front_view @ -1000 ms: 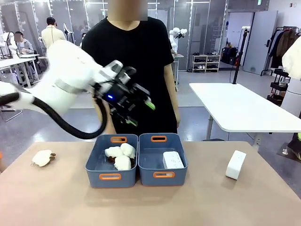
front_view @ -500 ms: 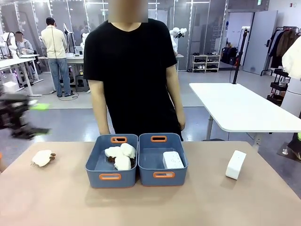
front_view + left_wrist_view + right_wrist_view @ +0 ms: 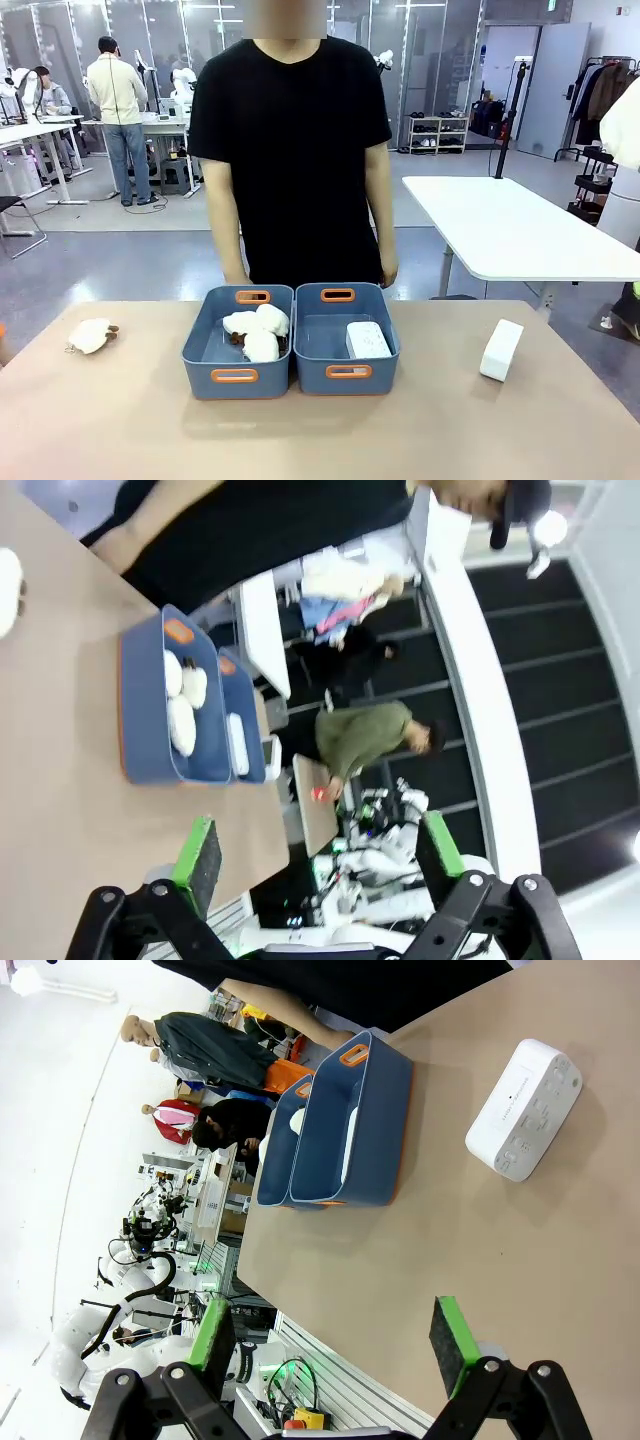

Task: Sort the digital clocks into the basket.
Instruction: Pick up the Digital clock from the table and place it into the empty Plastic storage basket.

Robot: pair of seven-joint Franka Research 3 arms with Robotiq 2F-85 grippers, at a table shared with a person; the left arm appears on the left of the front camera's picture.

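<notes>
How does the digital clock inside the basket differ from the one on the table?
Place: the clock in the basket sits inside the right basket; the clock on the table is outside it, on the bare table. Pose: the clock in the basket lies broad face up; the clock on the table stands upright. Both are white with rounded corners.

In the front view the near wall of the basket (image 3: 320,381) hid the lower part of the digital clock (image 3: 367,338) lying inside — its top face alone showed. Print on the second digital clock (image 3: 523,1109) in the right wrist view was too small to read. A plush toy (image 3: 8,590) was cut by the left wrist picture's edge, and one hand of the person (image 3: 290,150) was hidden behind the other bin (image 3: 208,362).
</notes>
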